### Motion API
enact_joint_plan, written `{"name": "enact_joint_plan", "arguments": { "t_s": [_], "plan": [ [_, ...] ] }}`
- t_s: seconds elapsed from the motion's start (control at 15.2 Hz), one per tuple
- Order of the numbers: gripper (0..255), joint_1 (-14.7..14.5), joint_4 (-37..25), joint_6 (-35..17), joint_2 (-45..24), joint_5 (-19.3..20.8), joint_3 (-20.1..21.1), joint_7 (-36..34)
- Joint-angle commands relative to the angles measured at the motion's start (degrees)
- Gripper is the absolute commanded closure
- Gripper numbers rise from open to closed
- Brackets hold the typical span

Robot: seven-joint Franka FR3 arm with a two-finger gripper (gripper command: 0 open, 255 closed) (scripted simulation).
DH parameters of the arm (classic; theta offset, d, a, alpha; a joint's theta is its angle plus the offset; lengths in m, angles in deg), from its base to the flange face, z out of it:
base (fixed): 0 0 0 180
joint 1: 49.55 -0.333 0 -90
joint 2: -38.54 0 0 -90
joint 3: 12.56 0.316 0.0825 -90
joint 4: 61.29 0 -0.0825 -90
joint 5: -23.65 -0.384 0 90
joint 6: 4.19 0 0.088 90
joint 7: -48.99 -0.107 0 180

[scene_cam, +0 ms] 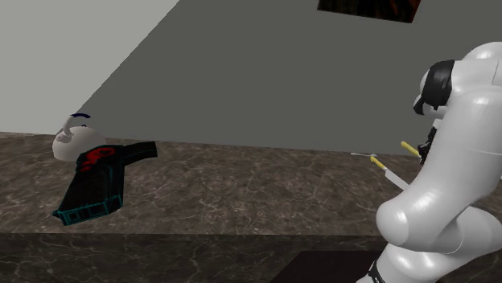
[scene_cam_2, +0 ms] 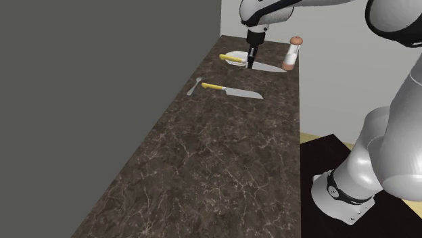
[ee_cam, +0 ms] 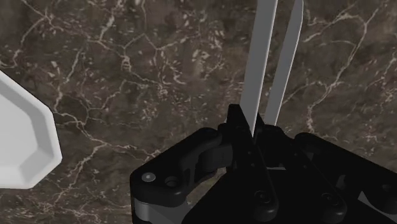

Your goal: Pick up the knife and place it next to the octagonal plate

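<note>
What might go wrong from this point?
The end effector pinches the knife at its thin blade, so it may pivot or slip. The blade tip lies close to the shaker and might knock it. The plate is close; the knife may land on it.

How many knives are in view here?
2. The far knife is by the white plate at the counter's far end, clasped by the tool; the near knife lies beside a spoon. Nothing suggests hidden ones.
</note>
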Motion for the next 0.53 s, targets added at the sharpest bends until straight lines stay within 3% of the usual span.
{"name": "enact_joint_plan", "arguments": {
  "t_s": [0.0,0.33,0.46],
  "plan": [
    [255,2.77,-3.01,1.01,-3.10,-2.49,-0.44,4.03],
    [255,11.09,-12.39,4.80,-11.26,-8.23,-0.25,12.51],
    [255,11.31,-11.50,3.50,-11.76,-8.66,0.14,12.81]
  ]
}}
